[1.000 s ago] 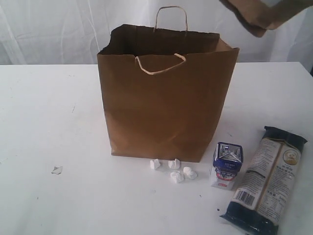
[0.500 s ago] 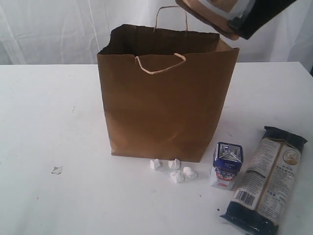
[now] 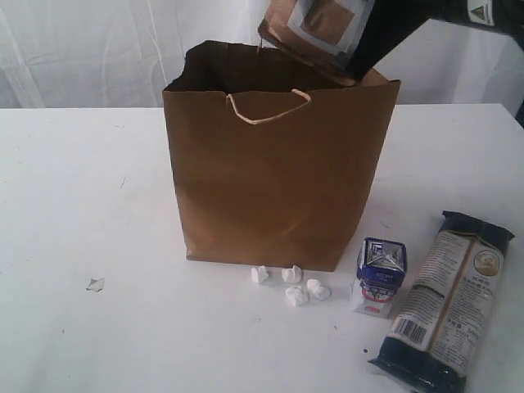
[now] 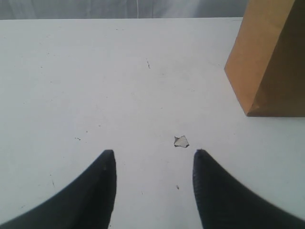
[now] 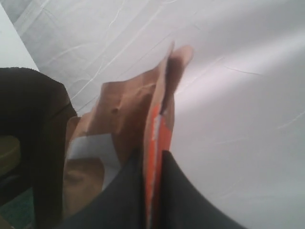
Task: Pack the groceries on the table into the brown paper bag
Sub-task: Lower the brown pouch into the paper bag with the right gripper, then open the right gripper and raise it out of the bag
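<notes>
My right gripper (image 3: 362, 64) is shut on the brown kraft pouch (image 3: 315, 31), pinching its orange-labelled edge (image 5: 153, 143). The pouch hangs tilted over the back right rim of the open brown paper bag (image 3: 278, 180), and its lower corner dips just in front of that rim. The small blue-white carton (image 3: 381, 274) stands on the table (image 3: 82, 205) at the bag's front right. Beside it lies the long dark noodle packet (image 3: 450, 299). My left gripper (image 4: 152, 155) is open above bare tabletop, left of the bag (image 4: 267, 57), with nothing between its fingers.
Several small white scraps (image 3: 295, 286) lie in front of the bag. One more scrap (image 3: 96, 284) lies on the left, just ahead of my left fingers (image 4: 181, 141). A white curtain hangs behind the table.
My right gripper has carried the pouch leftwards and down, from the top right corner of the view to just above the bag's opening. The left gripper has not moved.
</notes>
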